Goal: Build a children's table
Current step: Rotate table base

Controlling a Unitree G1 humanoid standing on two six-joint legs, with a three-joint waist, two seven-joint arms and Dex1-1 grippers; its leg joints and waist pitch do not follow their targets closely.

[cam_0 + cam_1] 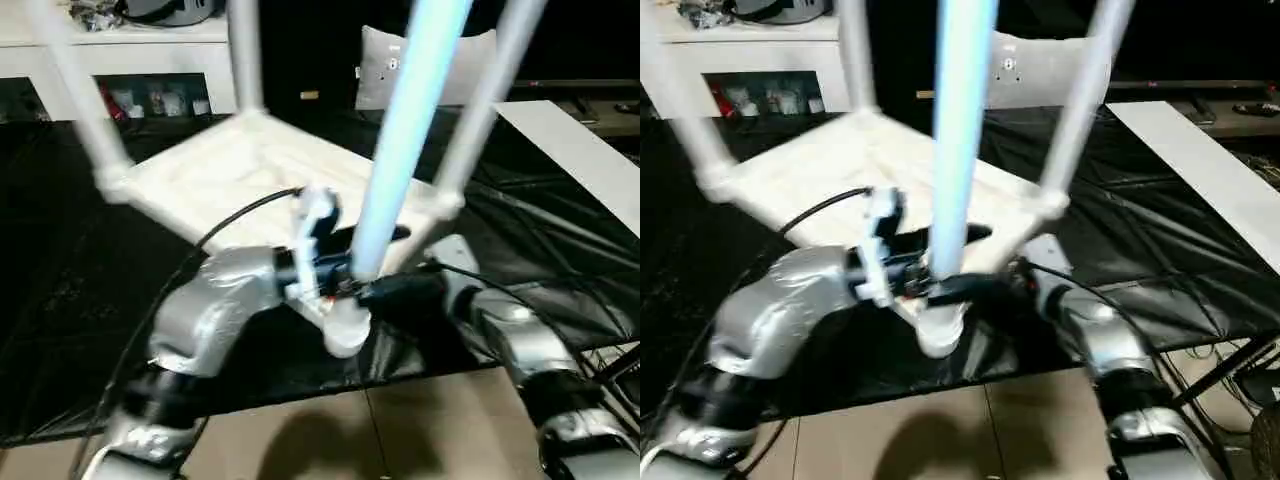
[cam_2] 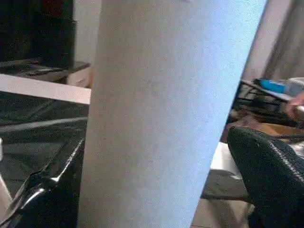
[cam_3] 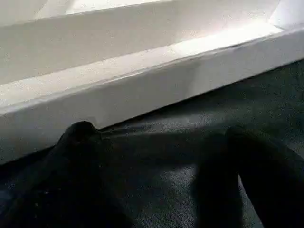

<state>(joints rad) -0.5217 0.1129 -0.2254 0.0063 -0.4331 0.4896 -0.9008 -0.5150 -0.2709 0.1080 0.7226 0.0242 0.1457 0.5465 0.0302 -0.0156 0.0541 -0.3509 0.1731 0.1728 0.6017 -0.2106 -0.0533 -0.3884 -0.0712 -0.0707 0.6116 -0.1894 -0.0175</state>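
A black sheet [image 1: 90, 290] covers the work surface above a tiled floor [image 1: 400, 430], with a white cabinet [image 1: 120, 60] behind holding small coloured things behind its glass. The white tabletop [image 1: 240, 170] lies upside down on the sheet with four legs standing in its corner sockets (one per corner). The left gripper [image 1: 340, 262] is clamped around the nearest leg [image 1: 400, 140] just above its socket, while the right gripper [image 3: 156, 175] hovers spread and empty beside the tabletop's edge.

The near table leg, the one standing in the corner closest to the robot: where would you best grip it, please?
Probably low on the near leg, just above its corner socket, coming in sideways so the fingers span the round tube; the shaft is upright there.
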